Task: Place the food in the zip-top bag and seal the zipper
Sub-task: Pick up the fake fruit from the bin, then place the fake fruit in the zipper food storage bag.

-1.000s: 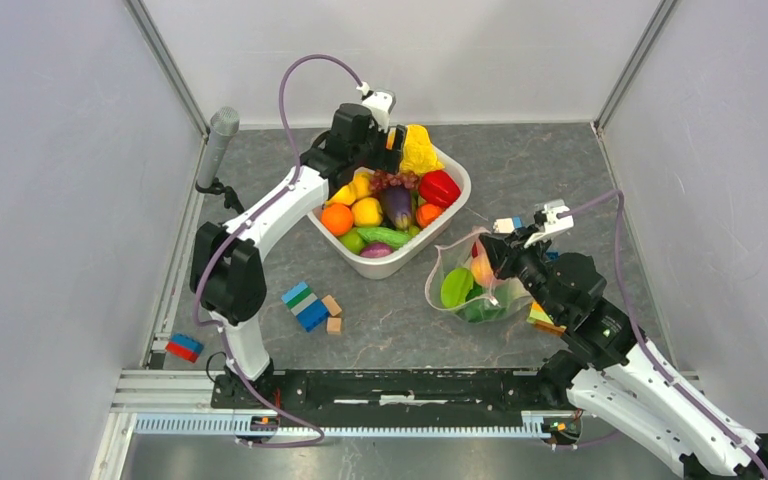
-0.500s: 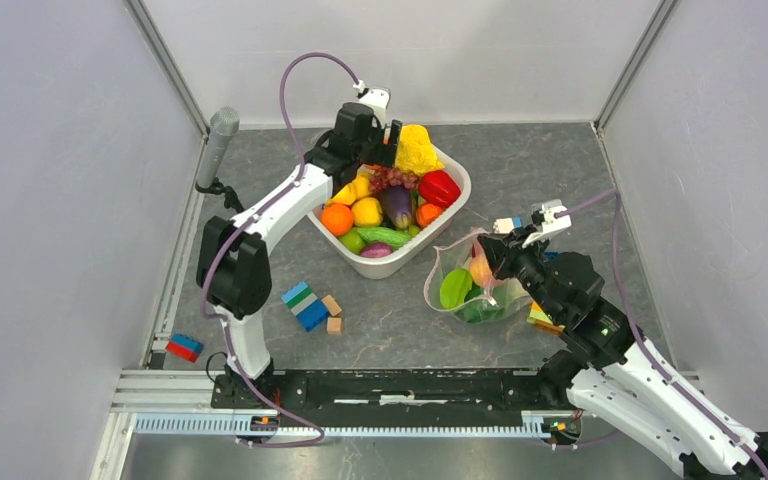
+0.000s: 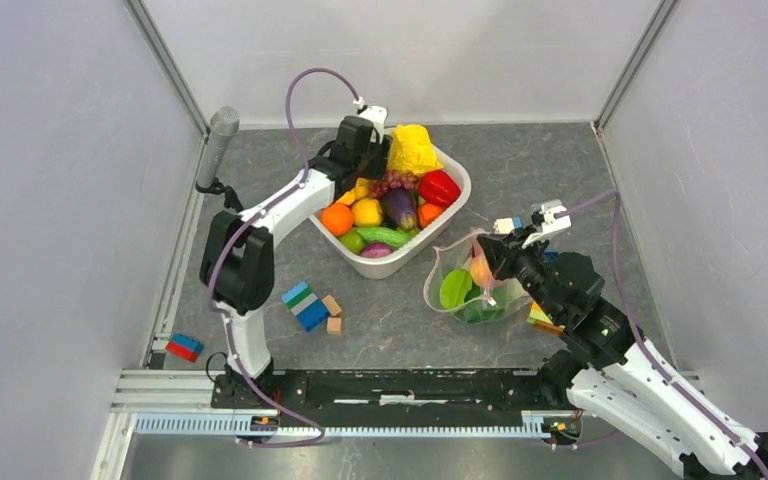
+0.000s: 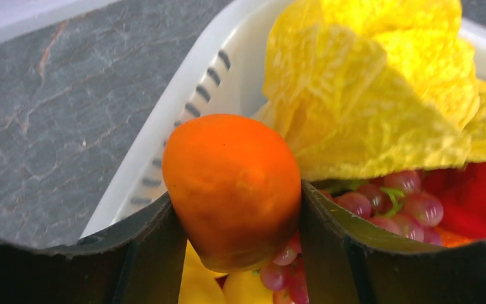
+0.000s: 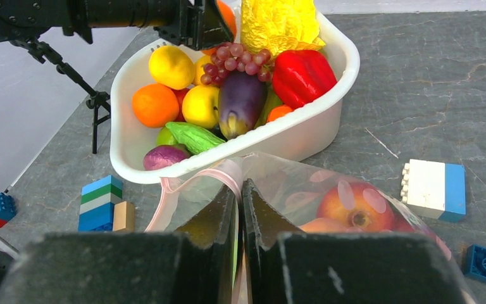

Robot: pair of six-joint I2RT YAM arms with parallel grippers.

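One glossy, slippery orange fruit [image 4: 231, 171] sits clamped mid-body in the left end effector [image 4: 235, 202]; the right end effector [image 5: 240, 190] pinches the flimsy zip-top bag [image 5: 291, 180] at its rim.

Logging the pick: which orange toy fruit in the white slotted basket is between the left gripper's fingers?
The glossy orange fruit beside the crinkly yellow vegetable; the round orange fruit and small orange piece lie apart.

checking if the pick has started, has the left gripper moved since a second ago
Yes: against the white basket, the left gripper has shifted slightly left, uncovering more of the yellow cabbage.
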